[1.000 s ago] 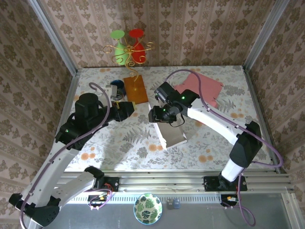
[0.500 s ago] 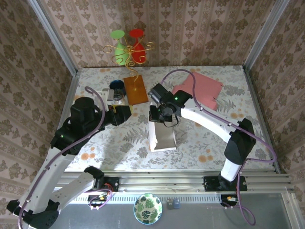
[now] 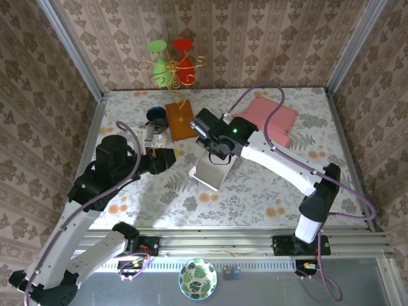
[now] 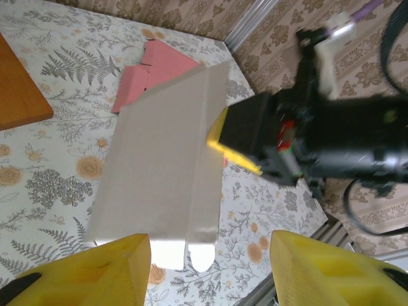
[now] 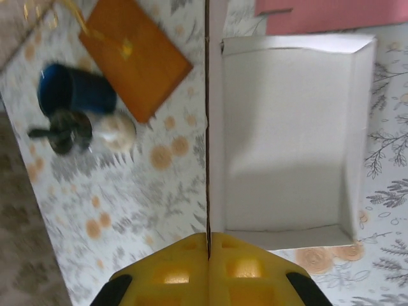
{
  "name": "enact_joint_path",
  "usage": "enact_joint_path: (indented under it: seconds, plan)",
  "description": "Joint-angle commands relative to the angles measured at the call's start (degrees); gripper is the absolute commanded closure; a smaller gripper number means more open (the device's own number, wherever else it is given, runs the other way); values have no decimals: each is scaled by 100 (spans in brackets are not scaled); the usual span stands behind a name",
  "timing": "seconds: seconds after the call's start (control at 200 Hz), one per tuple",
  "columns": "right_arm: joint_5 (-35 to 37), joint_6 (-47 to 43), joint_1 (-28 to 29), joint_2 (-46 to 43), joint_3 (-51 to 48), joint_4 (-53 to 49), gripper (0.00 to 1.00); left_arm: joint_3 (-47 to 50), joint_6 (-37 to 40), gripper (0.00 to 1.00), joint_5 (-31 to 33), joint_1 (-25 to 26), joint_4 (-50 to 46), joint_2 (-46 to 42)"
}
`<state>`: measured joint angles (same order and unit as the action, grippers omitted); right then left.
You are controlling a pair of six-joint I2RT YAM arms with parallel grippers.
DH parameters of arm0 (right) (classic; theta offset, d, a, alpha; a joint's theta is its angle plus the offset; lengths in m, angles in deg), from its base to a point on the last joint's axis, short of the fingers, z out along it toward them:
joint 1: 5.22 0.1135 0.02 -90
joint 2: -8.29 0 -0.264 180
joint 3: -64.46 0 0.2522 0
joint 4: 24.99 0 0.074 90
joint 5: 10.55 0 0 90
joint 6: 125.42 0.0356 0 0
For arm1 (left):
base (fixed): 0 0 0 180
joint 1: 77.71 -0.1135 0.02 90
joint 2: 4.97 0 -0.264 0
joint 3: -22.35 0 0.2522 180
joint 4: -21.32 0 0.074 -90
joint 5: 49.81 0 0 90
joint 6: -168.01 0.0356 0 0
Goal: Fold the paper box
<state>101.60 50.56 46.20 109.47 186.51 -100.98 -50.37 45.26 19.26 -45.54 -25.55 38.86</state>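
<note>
Here, right gripper [image 5: 208, 239] pinched the paper box [image 3: 210, 171] side flap mid-table; left gripper [image 4: 210, 264] gaped empty. Probably erecting walls; next needed left's bracing.

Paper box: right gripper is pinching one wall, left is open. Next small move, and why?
Probably ease the left gripper forward onto the near edge of the paper box. The right gripper is shut on one wall and holds the box tilted up, while the left one is open, short of it and holding nothing. A second grip seems needed to fold.
</note>
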Motion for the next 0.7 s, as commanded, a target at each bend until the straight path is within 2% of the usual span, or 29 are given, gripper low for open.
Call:
enact_joint_path:
  seconds: [0.0,0.14,0.235,0.38,0.55,0.695]
  plan:
    - [1028,2070,-32,631,887,-1776,100,111,-83,48,-212,-17,-91,-68]
    - [958,3117,-233,1542,2512,-3246,100,225,-130,48,-305,-8,-117,-77]
    - [630,3605,-423,1887,3043,-3587,100,304,-139,49,-340,1,-123,-94]
    - [155,4221,-698,1955,3031,-3394,100,432,-178,49,-393,14,-79,-94]
    - [-83,4672,-873,2021,2982,-3321,100,655,-162,49,-400,62,-14,-72]
    - [-612,4897,-1002,1979,2533,-3040,100,794,-118,49,-421,62,82,34]
